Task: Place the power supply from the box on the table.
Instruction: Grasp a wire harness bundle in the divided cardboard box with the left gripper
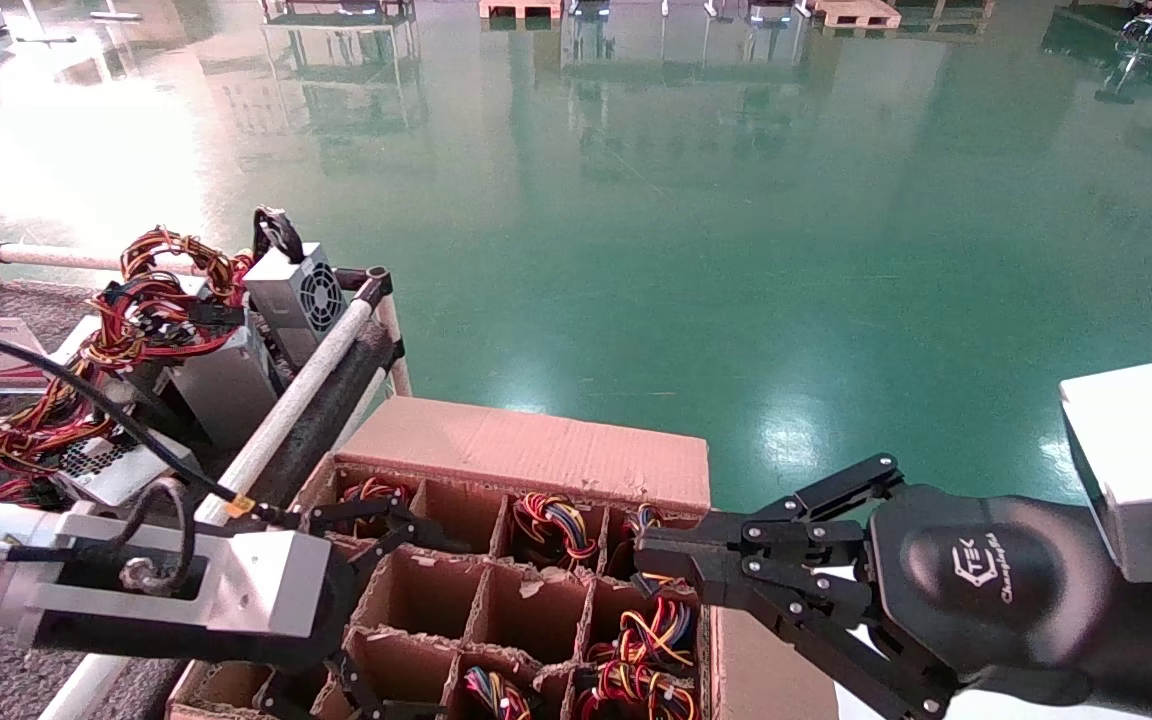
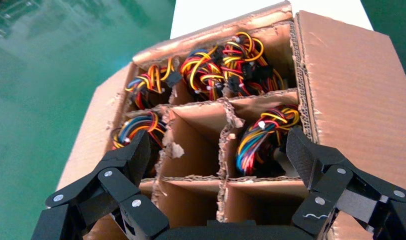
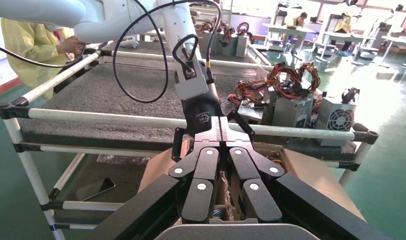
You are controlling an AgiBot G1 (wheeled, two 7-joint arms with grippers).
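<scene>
Cardboard box, brown, flaps folded out, interior split by a cardboard grid into square cells; several cells still hold power supplies, seen only as coiled bundles of red, yellow, orange and black wires with the metal bodies sunk out of sight below. Other cells stand empty. Table, grey speckled surface behind a white pipe rail, already carries a cluster of units: one with a round fan grille, a plain grey one, and loose wire tangles. Left gripper hangs over the box, fingers spread wide apart and holding nothing, framing the cells beneath it. Right gripper sits at the box's right edge with its fingers pressed together, empty, judged idle. Status: the present unit is not yet grasped; it remains in its cell. Remaining work, by judgement: descend into a filled cell, clamp on the body or wire bundle, lift clear of the dividers, carry over the rail, set down. Snagging of wires on the torn divider edges looks a likely hazard.
</scene>
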